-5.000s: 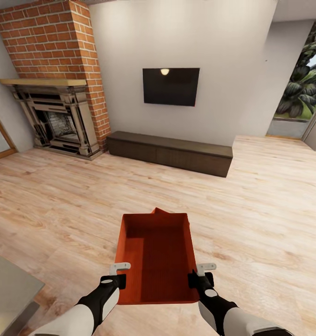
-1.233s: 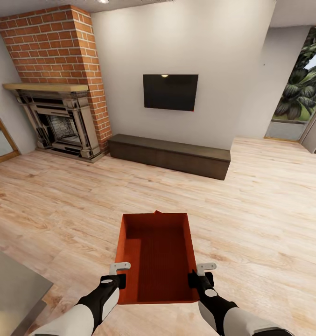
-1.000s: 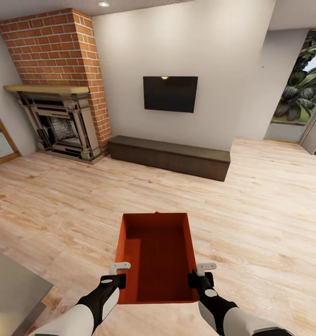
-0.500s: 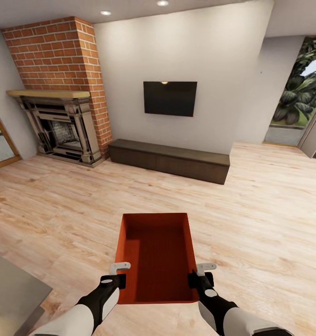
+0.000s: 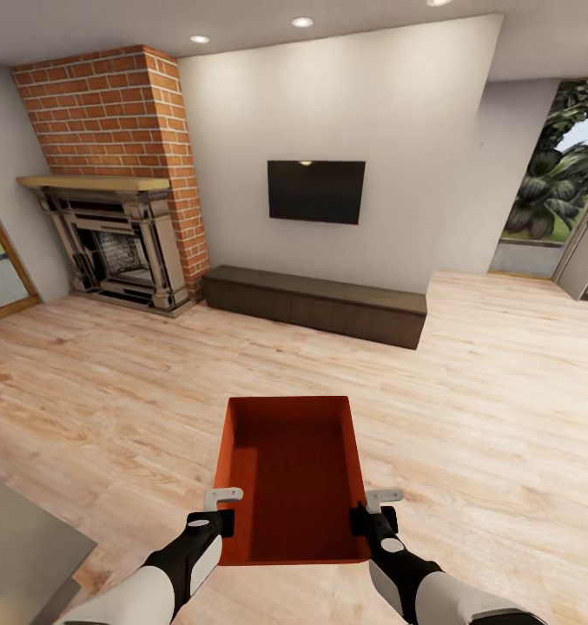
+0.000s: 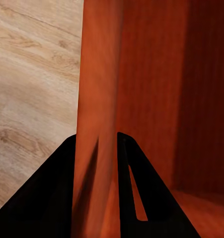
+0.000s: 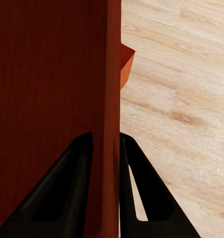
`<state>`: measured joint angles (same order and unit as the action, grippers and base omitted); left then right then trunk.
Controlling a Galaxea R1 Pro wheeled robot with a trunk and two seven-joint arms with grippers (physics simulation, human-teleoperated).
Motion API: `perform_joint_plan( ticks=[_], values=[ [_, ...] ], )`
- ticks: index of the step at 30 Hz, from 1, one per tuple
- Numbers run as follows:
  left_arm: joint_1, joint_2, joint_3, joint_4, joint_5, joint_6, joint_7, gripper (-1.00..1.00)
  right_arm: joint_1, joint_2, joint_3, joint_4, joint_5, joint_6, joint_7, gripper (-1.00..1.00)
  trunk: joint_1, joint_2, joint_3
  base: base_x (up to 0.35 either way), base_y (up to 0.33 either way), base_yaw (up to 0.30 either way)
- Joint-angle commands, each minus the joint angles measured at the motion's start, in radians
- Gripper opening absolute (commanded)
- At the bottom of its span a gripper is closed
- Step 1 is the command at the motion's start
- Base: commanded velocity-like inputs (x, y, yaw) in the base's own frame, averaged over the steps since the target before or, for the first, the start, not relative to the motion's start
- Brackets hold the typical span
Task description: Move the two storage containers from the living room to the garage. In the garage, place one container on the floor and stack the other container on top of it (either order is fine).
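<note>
An orange-red open-top storage container (image 5: 294, 482) hangs in front of me over the pale wood-plank floor (image 5: 467, 408) of the living room. My left gripper (image 5: 217, 514) is shut on its left wall near the close end; in the left wrist view the fingers (image 6: 52, 198) pinch that wall (image 6: 99, 74). My right gripper (image 5: 370, 514) is shut on the right wall (image 7: 52, 74) the same way. Past that wall an orange-red corner (image 7: 126, 62) of a second container pokes out lower down. I cannot tell whether it is nested under the first or lies on the floor.
A brick fireplace (image 5: 120, 252) stands far left, a black TV (image 5: 316, 191) hangs on the white wall, and a long low dark-brown cabinet (image 5: 315, 304) sits below it. A grey surface (image 5: 16, 547) juts in at the lower left. An opening with plants (image 5: 554, 191) is far right.
The whole head view has shifted: the ceiling with its lights now shows and the room sits lower and farther. The bin stays held the same; the orange tip behind its far wall no longer shows.
</note>
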<state>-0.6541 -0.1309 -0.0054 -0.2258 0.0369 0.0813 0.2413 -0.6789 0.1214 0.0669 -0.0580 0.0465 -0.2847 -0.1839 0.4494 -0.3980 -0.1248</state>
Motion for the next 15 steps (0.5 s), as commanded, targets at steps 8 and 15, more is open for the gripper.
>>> perform_joint_plan(
  ticks=[8,15],
  values=[
    [-0.001,-0.002,0.033,-0.003,0.024,0.006,0.007,-1.0,-0.001,0.0,-0.012,0.001,-0.008,-0.005,-0.011,-1.0,0.001,-0.002,0.011,0.0,0.0,0.0],
    [-0.001,-0.002,0.033,-0.003,0.024,0.007,0.007,-1.0,-0.001,0.0,-0.012,0.0,-0.008,-0.005,-0.011,-1.0,0.001,-0.002,0.022,0.0,0.0,0.0]
  ],
)
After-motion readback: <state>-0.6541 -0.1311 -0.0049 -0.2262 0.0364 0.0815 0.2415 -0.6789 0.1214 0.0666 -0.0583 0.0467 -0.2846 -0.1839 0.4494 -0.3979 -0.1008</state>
